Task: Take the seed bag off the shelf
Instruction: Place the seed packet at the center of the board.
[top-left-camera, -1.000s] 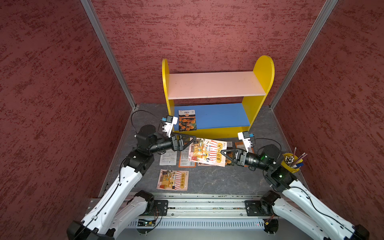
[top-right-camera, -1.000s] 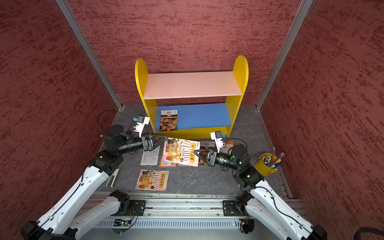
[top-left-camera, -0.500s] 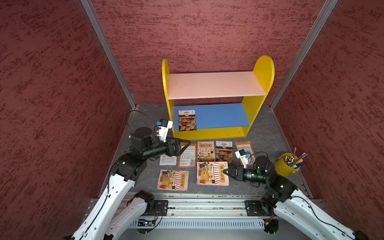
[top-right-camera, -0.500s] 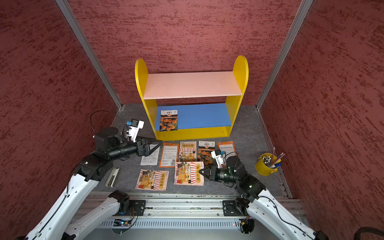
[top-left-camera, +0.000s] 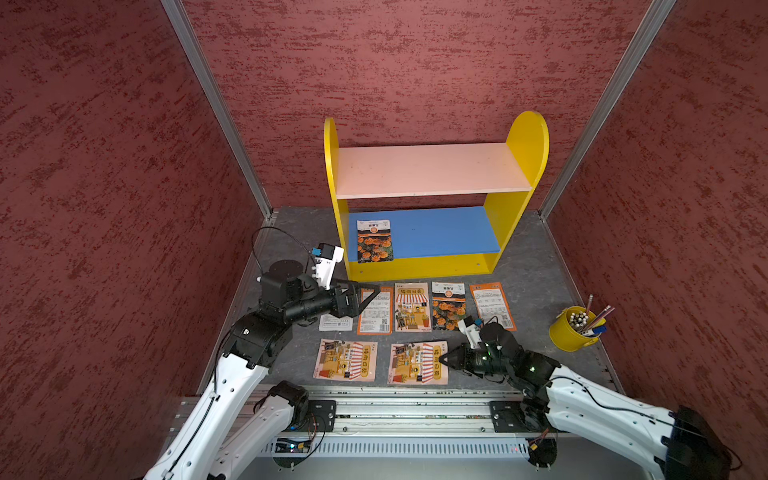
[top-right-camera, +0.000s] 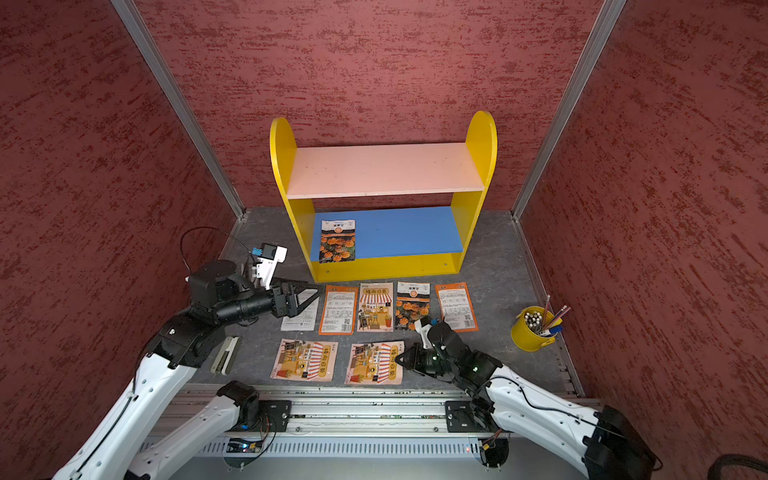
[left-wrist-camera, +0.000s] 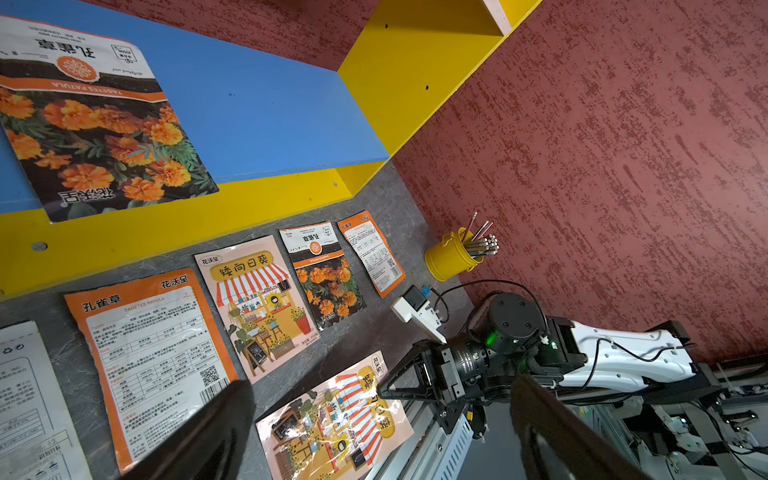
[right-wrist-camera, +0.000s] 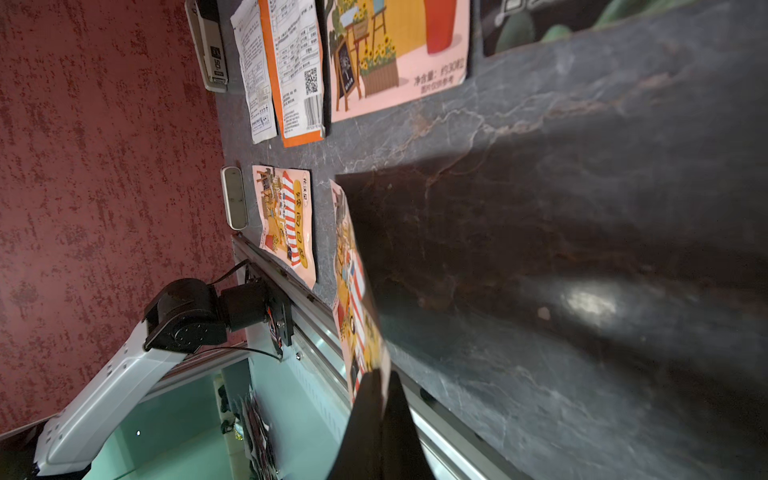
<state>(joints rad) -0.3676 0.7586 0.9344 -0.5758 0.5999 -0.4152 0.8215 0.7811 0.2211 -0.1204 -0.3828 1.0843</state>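
Left gripper (top-left-camera: 368, 297) gaping wide, high before the shelf (top-left-camera: 415, 170). Right gripper (top-left-camera: 441, 359) pinched shut on sunflower packet (top-left-camera: 415, 363) edge. Marigold seed bag (top-left-camera: 374, 241) flat on blue lower board (top-left-camera: 440, 230).

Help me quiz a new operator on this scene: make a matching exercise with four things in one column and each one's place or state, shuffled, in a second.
1. rearmost marigold seed bag
2. yellow cup
3. left gripper
4. right gripper

A. shut on the edge of a sunflower packet
B. lying on the blue lower board of the shelf
C. open, holding nothing
D. standing on the floor, holding pencils

Pairs: 1-B; 2-D; 3-C; 4-A
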